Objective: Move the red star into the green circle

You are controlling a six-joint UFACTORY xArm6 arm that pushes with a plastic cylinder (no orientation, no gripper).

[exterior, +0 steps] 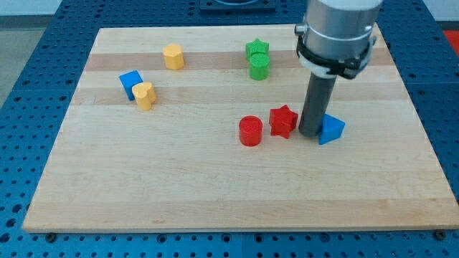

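Observation:
The red star [283, 120] lies right of the board's middle. The green circle [259, 67], a short green cylinder, stands at the view's top, above and a little left of the star, touching the green star [257, 49] behind it. My tip [310, 133] rests on the board just right of the red star, close to it or touching it, in the gap between the star and the blue triangle [330, 130].
A red cylinder [250, 131] stands just left of the red star. A yellow hexagon [173, 56] is at the top left. A blue cube [130, 82] and a yellow heart [145, 94] sit together at the left. The wooden board [215, 193] lies on a blue pegboard.

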